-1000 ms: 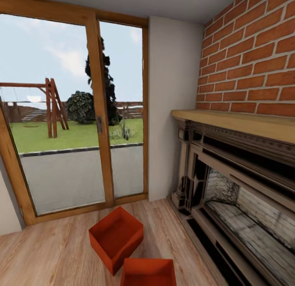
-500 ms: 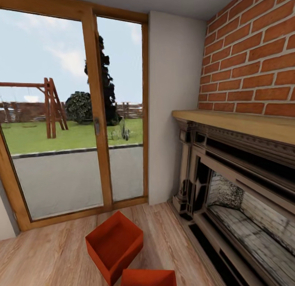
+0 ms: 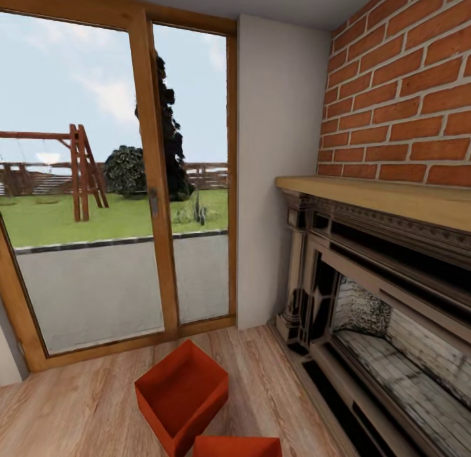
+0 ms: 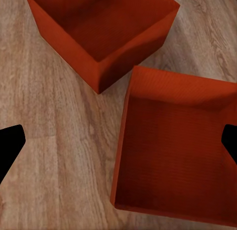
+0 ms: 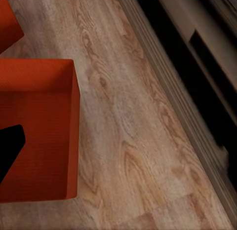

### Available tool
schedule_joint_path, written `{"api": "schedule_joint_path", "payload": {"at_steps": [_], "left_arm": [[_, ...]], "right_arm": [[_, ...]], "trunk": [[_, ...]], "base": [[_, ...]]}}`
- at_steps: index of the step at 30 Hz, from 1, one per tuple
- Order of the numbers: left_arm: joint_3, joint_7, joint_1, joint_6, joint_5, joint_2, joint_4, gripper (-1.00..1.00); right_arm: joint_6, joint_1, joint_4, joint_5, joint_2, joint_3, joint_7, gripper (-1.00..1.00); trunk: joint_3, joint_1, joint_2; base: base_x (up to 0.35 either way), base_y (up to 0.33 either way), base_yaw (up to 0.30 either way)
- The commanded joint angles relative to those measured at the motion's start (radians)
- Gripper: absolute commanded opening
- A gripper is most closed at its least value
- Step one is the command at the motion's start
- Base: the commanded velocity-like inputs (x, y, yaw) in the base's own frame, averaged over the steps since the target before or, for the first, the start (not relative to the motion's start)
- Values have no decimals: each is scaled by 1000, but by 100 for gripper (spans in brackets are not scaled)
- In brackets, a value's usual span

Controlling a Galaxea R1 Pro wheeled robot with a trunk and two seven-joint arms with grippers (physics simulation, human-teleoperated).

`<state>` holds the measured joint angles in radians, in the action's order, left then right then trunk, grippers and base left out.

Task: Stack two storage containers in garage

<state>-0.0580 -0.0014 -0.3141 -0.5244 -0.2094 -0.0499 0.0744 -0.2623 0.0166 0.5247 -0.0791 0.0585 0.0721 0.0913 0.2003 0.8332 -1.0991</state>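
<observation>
Wood-plank flooring, left tool spread wide above nearer container, right tool's spread unclear.

Light wood-plank floor carries two red bins. The far bin sits turned corner-on, just beside the near bin, a narrow gap between them. The near bin lies under the left tool, between its tips.

Head view forward toward glass doors; both wrists downward over containers.
</observation>
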Motion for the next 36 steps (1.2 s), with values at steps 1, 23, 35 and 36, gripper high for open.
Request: {"api": "schedule_joint_path", "payload": {"at_steps": [1,23,35,36], "left_arm": [[-6,0,-2,-6,-7,-1,4,100],[-6,-1,-2,-8,-10,1,5,100],[0,-9,-2,-5,-19,1,4,100],[0,-10,-2,-5,-19,1,4,100]], "right_arm": [[-2,0,1,-8,1,8,7,100],[0,0,27,-6,0,8,14,100],[2,0,23,-7,0,8,7,100],[2,0,23,-8,0,9,7,100]], "trunk": [[1,0,-1],[1,0,-1],[4,0,-1],[5,0,-1]], "base": [[1,0,0],[0,0,0],[0,0,0],[0,0,0]]}}
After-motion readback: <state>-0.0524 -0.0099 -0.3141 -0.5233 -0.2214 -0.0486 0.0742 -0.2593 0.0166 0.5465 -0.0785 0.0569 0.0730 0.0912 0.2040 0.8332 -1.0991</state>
